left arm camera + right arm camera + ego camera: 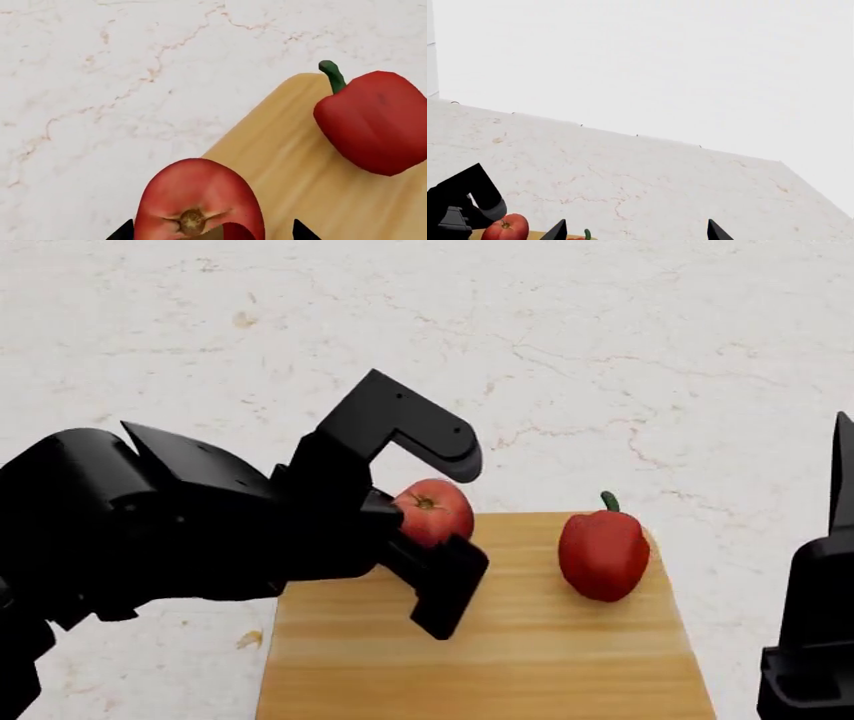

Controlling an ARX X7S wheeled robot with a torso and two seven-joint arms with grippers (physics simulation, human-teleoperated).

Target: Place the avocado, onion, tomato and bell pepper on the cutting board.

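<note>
The round red tomato (434,510) is at the far left corner of the wooden cutting board (507,660). It lies between the spread fingers of my left gripper (451,540), which is open. In the left wrist view the tomato (197,195) shows its stem scar, with a gap beside it to one fingertip (303,232). The red bell pepper (603,552) with its green stem lies on the board's far right part, apart from the tomato. My right gripper (634,232) is open and holds nothing, over the counter. The avocado and the onion are out of view.
White marble counter (601,360) surrounds the board on the far and left sides. My right arm (814,620) stands at the right edge of the head view. A plain white wall (694,60) rises behind the counter's far edge.
</note>
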